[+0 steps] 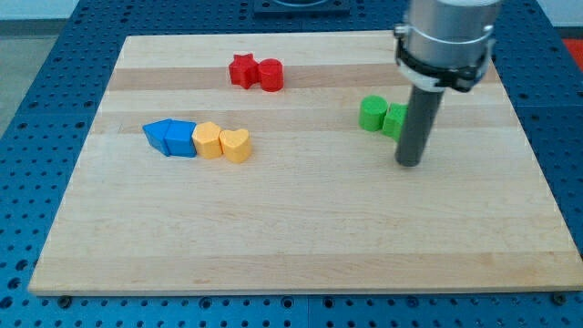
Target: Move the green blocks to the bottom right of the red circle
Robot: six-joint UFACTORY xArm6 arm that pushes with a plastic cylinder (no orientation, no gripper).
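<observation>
Two green blocks lie side by side right of the board's middle: a green round block (372, 113) and a second green block (394, 120), partly hidden behind the rod. The red circle (271, 75) lies near the view's top, touching a red star (242, 70) on its left. My tip (410, 163) rests on the board just below and right of the green blocks, close to the second one; I cannot tell whether the rod touches it. The green blocks lie to the lower right of the red circle, some way off.
Two blue blocks (171, 138) and two yellow blocks, a hexagon (209, 139) and a heart (236, 144), form a row at the view's left. The wooden board (301, 255) sits on a blue perforated table.
</observation>
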